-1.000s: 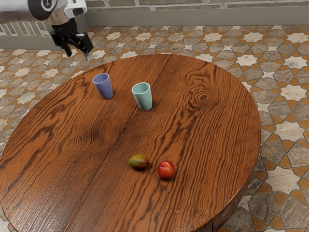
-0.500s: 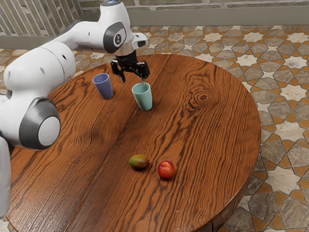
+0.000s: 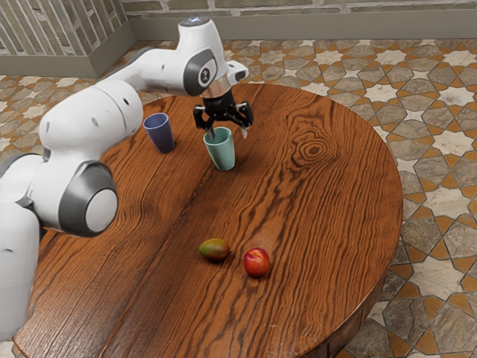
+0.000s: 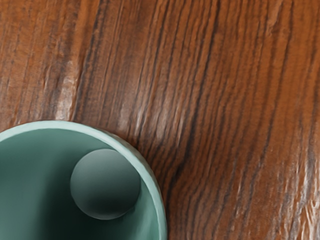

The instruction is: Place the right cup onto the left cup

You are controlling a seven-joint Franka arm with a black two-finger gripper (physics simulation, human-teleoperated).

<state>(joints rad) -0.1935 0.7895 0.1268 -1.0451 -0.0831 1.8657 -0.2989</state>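
My gripper (image 3: 228,133) is open at the rim of the teal cup (image 3: 223,155), one finger over the cup's mouth and the other past its rim on the exterior view's right. The cup stands upright on the table. In the wrist view I look down into the teal cup (image 4: 40,175), seeing its pale rim and round bottom. The blue cup (image 3: 161,136) stands upright on the exterior view's left, apart from the teal one and the gripper.
A green-and-red mango (image 3: 215,250) and a red fruit (image 3: 256,262) lie close together on the round wooden table (image 3: 320,224), well away from both cups. Bare wood lies between them and the cups.
The arm has swung in from beyond the table's edge to the teal cup, shifting toward the exterior view's right over the last half second. Cups and fruit have stayed put.
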